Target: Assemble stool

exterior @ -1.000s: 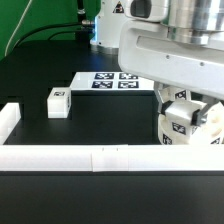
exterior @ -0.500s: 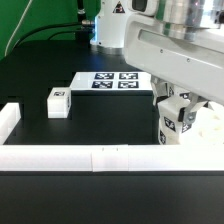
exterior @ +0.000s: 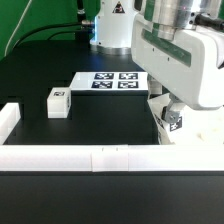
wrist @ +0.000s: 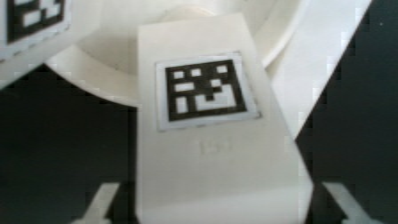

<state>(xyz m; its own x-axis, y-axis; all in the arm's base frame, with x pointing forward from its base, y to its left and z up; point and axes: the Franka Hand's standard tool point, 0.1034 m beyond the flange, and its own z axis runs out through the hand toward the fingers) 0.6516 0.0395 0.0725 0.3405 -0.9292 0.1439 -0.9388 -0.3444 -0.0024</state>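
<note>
Fig. Fingers closed tight on 1 leg, which I hold at seat; 2nd leg loose on surface, 3rd at seat beside the held one. Est.: 1 leg fitted already.

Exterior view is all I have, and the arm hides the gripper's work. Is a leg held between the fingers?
Observer: Yes. In the wrist view the leg sits between the two fingers of the gripper, and its tag faces the camera.
Operator: Where is the seat against it?
Observer: The seat lies behind the leg's far end, and the leg crosses over its round rim.
Operator: Is that end in a hole?
Observer: No hole shows in the wrist view. The leg hides the part of the seat behind its end, so I cannot tell.
</note>
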